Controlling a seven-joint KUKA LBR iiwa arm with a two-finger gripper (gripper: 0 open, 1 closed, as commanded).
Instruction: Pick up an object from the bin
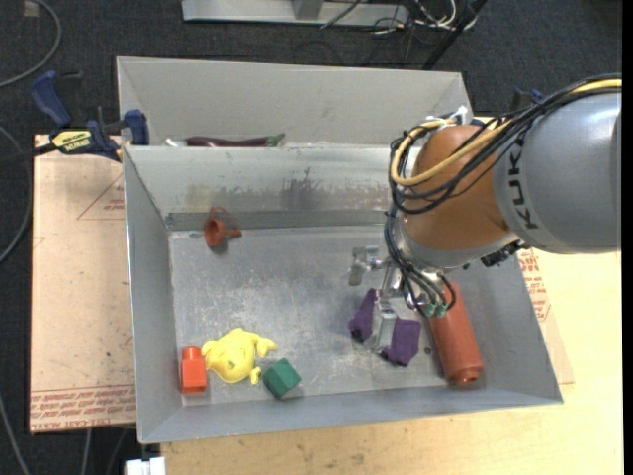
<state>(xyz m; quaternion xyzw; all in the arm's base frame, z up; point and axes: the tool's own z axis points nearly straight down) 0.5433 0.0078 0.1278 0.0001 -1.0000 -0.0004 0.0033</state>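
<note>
Gripper (384,323): low over the bin's (297,285) floor, toward the near right corner; spread or pressed together, I cannot tell.
Likely target: purple thing (403,342), showing as 2 lobes either side of the gripper.
Neighbour: red-brown cylinder (455,342), just beside it on the right.
Elsewhere: yellow toy (235,354), orange block (193,369) and green block (282,377), near left corner, close together.
Risk: an off-centre grip could let 1 lobe slip free on lifting; the wrist may nudge the cylinder.
</note>
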